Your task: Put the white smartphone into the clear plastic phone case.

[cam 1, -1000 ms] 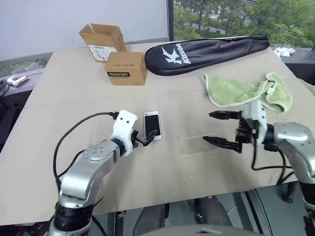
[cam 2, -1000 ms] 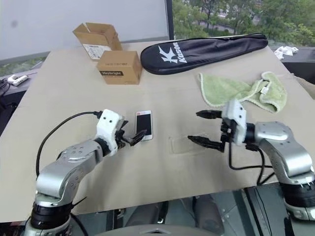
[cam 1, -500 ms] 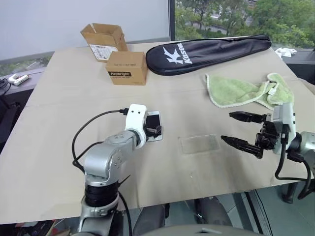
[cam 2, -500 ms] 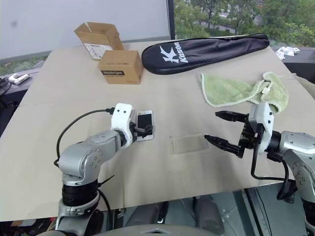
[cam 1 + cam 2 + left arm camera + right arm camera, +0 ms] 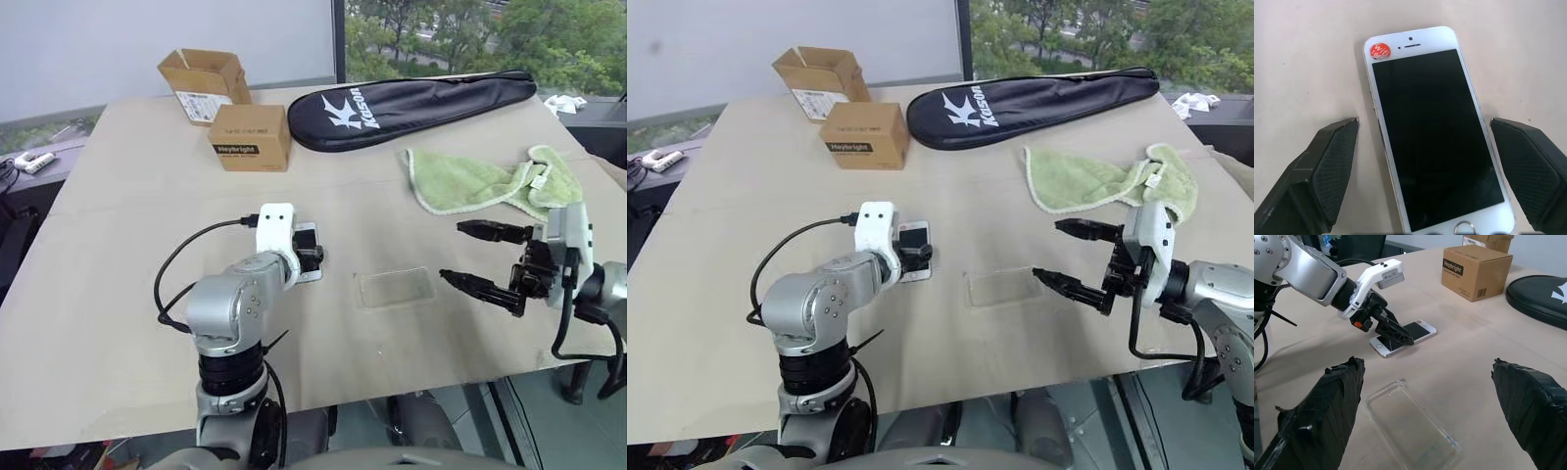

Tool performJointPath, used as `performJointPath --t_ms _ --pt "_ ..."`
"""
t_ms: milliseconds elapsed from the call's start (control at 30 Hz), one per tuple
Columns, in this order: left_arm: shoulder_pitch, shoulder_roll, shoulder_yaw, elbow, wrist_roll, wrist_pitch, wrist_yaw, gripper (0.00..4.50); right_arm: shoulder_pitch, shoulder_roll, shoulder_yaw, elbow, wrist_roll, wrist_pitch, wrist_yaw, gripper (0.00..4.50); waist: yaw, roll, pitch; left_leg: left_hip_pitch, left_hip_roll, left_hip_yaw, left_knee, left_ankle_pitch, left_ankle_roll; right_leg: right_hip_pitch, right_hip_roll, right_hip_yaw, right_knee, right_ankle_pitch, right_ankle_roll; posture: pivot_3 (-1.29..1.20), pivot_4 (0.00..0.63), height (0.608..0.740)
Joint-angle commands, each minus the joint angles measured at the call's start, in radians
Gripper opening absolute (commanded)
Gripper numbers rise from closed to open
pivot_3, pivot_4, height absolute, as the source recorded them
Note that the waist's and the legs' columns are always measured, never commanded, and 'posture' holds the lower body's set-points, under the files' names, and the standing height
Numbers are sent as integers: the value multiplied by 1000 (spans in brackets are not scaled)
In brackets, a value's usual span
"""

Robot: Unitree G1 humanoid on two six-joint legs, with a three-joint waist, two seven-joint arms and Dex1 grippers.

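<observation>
Phone (image 5: pixel 1432 137) flat on the brown table (image 5: pixel 127 215), screen up, a little left of centre in the head view; its long axis runs from the near edge toward the far edge, leaning slightly left at the top. The end with the red sticker (image 5: pixel 1380 50) points away from me, the home button end toward me. My left gripper (image 5: pixel 312 258) is down over the near half of it, jaws spread, one black finger (image 5: pixel 1322 166) on each long side, neither pad touching the phone's edges in my left wrist view.

The clear case (image 5: pixel 395 288) lies flat just right of the phone, near the middle of the frame, apart from it, its long axis running left to right, crosswise to the phone.

My right gripper (image 5: pixel 480 259) hangs above the table at the right of the frame, beside the case's right end, pointing left toward it, jaws wide and empty.

Beyond: a green cloth (image 5: pixel 470 176) upper right, a black racket bag (image 5: pixel 411 103) along the top, two cardboard boxes (image 5: pixel 250 135) upper left
</observation>
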Motion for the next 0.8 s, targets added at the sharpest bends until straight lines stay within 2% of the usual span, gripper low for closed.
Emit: performJointPath --t_ms 33,67,167,367,500,700,800 --pt "50 -19 55 69 38 60 39 3306 -8 -12 -33 -40 29 -6 -10 4500 -1 0 0 3 0 1 -1 0 0 2 0 1 0 0 0 0 150 740" --pt "53 -18 57 77 47 60 51 2941 -11 -11 -32 -40 30 -6 -12 4500 -1 0 0 6 0 1 -2 0 1 5 0 1 -1 -1 1 0 150 740" --pt "54 2 40 87 61 60 68 2915 -14 -12 -27 -39 29 -8 -14 4500 -4 0 0 13 0 1 -2 -4 6 13 0 1 -2 -3 4 0 150 740" --pt "48 34 25 91 62 60 70 2915 -17 -13 -19 -38 26 -11 -16 4500 -6 0 -1 16 1 2 -2 -4 6 15 1 1 -2 -3 5 0 150 740" --pt "3 68 28 54 34 50 17 2915 -21 -11 -13 -35 29 -10 -14 4500 -7 0 -1 16 1 2 -2 -4 6 15 1 2 -2 -4 6 0 150 740" --pt "-38 96 47 12 -45 -104 -116 2915 -44 1 17 -27 22 -11 -20 4500 -1 -3 1 14 1 1 -1 -2 2 14 1 0 -2 -4 6 0 150 740" --pt "-74 51 110 13 -93 -194 -158 2915 -63 7 38 -19 22 1 -31 4500 6 -4 2 11 1 -2 0 -1 1 13 0 -2 -4 -2 3 0 150 740"
